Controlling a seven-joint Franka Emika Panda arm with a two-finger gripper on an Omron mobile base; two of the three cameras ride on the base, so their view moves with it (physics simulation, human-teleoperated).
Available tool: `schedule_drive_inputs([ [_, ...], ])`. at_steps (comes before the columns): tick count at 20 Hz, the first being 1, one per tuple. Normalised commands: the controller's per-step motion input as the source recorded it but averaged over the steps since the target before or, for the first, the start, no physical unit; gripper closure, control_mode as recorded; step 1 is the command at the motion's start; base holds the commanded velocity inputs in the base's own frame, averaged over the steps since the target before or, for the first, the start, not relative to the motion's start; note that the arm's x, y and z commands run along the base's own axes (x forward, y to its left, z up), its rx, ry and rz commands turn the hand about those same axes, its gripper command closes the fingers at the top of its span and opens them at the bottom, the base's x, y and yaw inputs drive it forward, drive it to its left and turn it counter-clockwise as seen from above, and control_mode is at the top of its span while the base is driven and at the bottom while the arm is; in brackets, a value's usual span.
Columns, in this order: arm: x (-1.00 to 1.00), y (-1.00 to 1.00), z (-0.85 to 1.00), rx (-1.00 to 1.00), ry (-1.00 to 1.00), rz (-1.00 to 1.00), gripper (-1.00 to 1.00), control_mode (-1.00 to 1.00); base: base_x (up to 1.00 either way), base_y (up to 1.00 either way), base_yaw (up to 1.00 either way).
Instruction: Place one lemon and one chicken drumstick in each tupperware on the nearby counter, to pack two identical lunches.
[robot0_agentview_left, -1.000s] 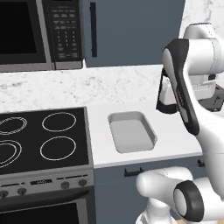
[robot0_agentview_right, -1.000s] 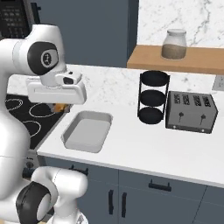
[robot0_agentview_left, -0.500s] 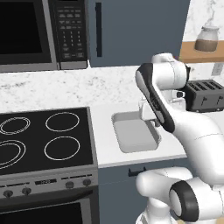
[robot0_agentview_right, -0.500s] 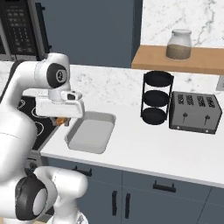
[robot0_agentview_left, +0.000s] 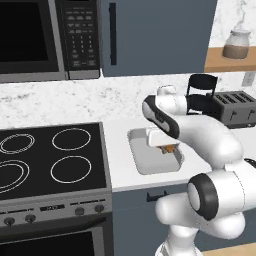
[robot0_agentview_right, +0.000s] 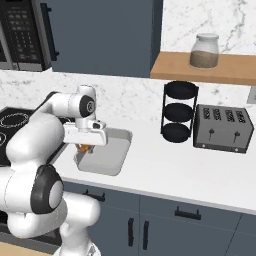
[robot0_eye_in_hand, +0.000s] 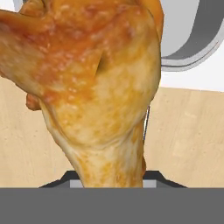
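Your tool (robot0_agentview_right: 84, 148) is closed on the chicken drumstick (robot0_eye_in_hand: 94, 83), jaws narrowed around it; in the base views the brown meat peeks out just beneath the hand, hanging over the near-left part of the grey tupperware (robot0_agentview_right: 112, 156) that sits on the white desk (robot0_agentview_right: 200, 175) beside the stove (robot0_agentview_left: 50, 160); whether the meat touches the container floor you cannot tell.

Judge the drumstick as moderately light but lopsided, the fat end carrying most of the weight; its roasted skin looks glossy, so treat it as slippery; the flesh will likely give a little under the fingers while the bone inside stays stiff. In the hand view the narrow shank runs down toward the fingertips and the thick lobe swells away from them, so you seem to be holding near the thin end; that is a poor lever, and the heavy end may swing or twist if you move sharply; a hold nearer the thick middle, across the bone, would sit steadier.

The tupperware looks thin-walled and light; expect it to slide if nudged; its interior appears otherwise bare, so lower gently and release low.
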Motion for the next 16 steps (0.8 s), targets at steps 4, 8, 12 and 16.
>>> schedule_drive_inputs([
  [4, 1.0, 0.0, -0.28, 0.01, 0.0, 0.0, 1.0, -1.0, 0.0, 0.0, 0.0],
  [8, 0.98, 0.0, 0.0, 0.01, -0.04, 0.0, 1.0, -1.0, 0.0, 0.0, 0.0],
  [12, 0.22, -0.08, -0.15, 0.03, -0.1, 0.0, 1.0, -1.0, 0.0, 0.0, 0.0],
  [16, 0.08, -0.01, -0.74, 0.0, -0.13, 0.0, 1.0, -1.0, 0.0, 0.0, 0.0],
])
